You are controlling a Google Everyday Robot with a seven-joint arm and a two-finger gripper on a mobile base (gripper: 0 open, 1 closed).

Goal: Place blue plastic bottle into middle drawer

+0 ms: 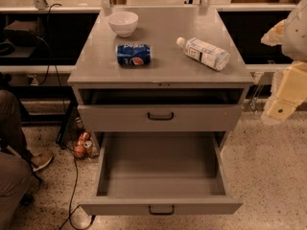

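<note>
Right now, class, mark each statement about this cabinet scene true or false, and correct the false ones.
1. The blue plastic bottle lies on its side on the cabinet top. True.
2. The middle drawer is shut. False: it is pulled out wide.
3. The Pepsi can stands upright. False: it lies on its side, left of the bottle.
4. The white bowl sits behind the can. True.
5. The claw holds the bottle. False: it is at the right edge of the view, apart from the bottle.
</note>
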